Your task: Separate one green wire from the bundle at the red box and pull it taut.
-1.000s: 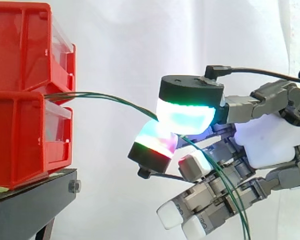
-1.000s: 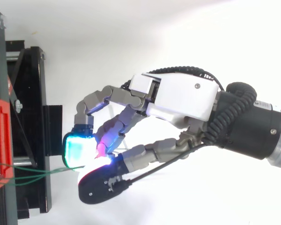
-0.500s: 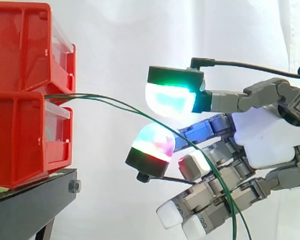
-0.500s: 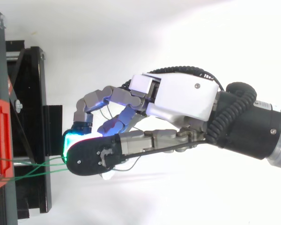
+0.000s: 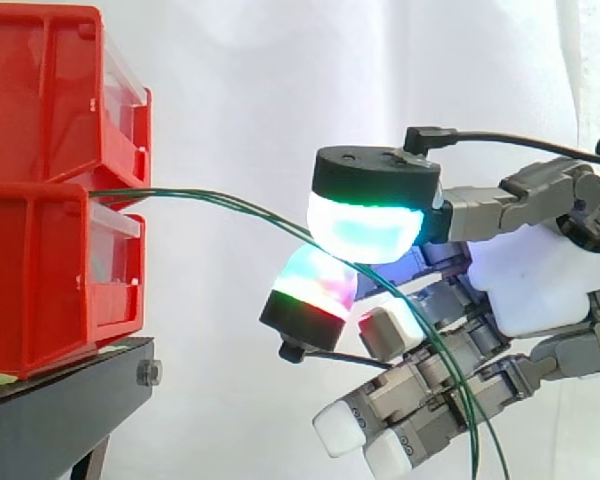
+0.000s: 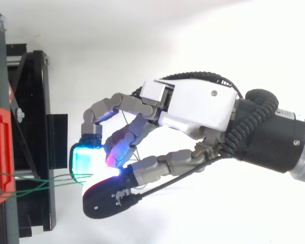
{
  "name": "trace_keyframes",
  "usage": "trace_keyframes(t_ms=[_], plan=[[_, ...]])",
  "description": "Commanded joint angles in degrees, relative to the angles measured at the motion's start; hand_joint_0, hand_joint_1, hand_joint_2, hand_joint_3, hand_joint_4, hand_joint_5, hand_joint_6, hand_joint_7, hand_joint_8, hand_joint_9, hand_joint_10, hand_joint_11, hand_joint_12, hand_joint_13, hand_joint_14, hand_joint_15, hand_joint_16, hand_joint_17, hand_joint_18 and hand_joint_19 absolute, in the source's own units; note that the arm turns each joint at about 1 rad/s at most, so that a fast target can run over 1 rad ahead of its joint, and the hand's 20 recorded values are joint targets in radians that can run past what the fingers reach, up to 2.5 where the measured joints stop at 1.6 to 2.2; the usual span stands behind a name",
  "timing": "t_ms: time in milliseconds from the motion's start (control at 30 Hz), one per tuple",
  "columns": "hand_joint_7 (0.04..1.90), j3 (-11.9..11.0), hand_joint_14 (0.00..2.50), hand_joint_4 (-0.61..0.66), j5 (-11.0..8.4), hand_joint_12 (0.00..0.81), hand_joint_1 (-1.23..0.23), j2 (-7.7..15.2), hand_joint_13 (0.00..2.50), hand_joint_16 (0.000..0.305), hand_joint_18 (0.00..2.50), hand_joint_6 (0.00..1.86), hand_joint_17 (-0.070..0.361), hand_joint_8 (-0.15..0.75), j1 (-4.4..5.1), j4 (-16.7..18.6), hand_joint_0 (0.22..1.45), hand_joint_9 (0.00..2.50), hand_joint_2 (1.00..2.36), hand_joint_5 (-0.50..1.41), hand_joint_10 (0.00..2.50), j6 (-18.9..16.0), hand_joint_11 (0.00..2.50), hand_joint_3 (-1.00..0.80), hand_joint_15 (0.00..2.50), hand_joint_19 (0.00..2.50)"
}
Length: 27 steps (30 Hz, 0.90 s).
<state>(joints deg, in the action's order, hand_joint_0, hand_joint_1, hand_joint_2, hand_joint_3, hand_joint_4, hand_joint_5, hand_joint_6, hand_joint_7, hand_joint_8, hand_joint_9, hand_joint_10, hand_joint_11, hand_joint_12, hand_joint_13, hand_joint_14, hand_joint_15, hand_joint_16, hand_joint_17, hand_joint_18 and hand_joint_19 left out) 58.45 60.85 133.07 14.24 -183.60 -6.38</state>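
Two red bins are stacked at the left, the upper bin [image 5: 40, 90] sitting directly on the lower bin [image 5: 40, 280], and both rest on a black stand [image 5: 60, 405] in front of a white curtain [image 5: 270, 80]. Thin green wires [image 5: 220, 205] come out at the seam between the two bins and run to the right in a shallow, sagging arc; at least two strands can be told apart. The robot hand [image 5: 530, 285] reaches in from the right, well clear of the bins. Two of its glowing pads meet on the wires: an upper pad [image 5: 365, 228], shining cyan and green under a black cap, and a lower pad [image 5: 315, 280], glowing pink, blue and red. They are pressed close together with the strands passing between them, so the hand is pinching the wires. Beyond the pinch, the strands drop steeply across the hand toward the bottom of the side view. The other fingers [image 5: 340, 430] curl below with white tips, touching nothing. From above, the wires [image 6: 40, 181] cross the stand [image 6: 33, 127] from the red bin [image 6: 0, 152] to the cyan pad [image 6: 86, 161], with the hand's pale back [image 6: 198, 107] and dark wrist behind.
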Motion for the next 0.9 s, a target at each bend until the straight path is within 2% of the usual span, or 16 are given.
trace_keyframes(t_ms=[0,167,300,467,533,600,867], plan=[[1.03,0.0,0.02,-0.03,-0.03,0.328,-0.88,0.0,0.73,0.046,0.56,0.89,0.104,0.225,0.0,0.0,0.65,1.13,1.01,-0.15,0.02,-0.04,0.83,-0.32,0.44,0.45],[0.97,0.0,0.02,0.06,0.06,0.327,-0.95,0.0,0.72,0.046,0.56,0.89,0.103,0.22,0.09,0.0,0.64,1.11,1.0,-0.15,0.02,-0.04,0.83,-0.5,0.43,0.45],[0.94,0.0,0.02,0.08,-0.03,0.333,-0.89,0.0,0.73,0.047,0.57,0.89,0.106,0.223,0.09,0.0,0.55,1.12,1.0,-0.15,0.02,-0.04,0.82,-0.5,0.43,0.45],[0.93,0.0,0.02,0.1,-0.03,0.343,-0.81,0.0,0.75,0.049,0.59,0.88,0.111,0.236,0.09,0.0,0.51,1.14,1.0,-0.15,0.02,-0.04,0.82,-0.5,0.43,0.45],[0.94,0.0,0.02,0.1,-0.03,0.342,-0.79,0.0,0.75,0.048,0.59,0.88,0.109,0.239,0.09,0.0,0.52,1.14,1.0,-0.15,0.02,-0.13,0.82,-0.5,0.42,0.45],[0.97,0.0,0.02,0.07,-0.03,0.329,-0.71,0.0,0.74,0.045,0.57,0.87,0.102,0.228,0.18,0.0,0.59,1.14,1.0,-0.15,0.02,-0.13,0.82,-0.5,0.42,0.46],[1.09,-0.09,0.02,-0.06,-0.03,0.329,-0.88,0.0,0.74,0.045,0.58,0.9,0.101,0.227,0.18,0.0,0.69,1.12,1.01,-0.15,0.02,-0.13,0.84,-0.36,0.43,0.45]])
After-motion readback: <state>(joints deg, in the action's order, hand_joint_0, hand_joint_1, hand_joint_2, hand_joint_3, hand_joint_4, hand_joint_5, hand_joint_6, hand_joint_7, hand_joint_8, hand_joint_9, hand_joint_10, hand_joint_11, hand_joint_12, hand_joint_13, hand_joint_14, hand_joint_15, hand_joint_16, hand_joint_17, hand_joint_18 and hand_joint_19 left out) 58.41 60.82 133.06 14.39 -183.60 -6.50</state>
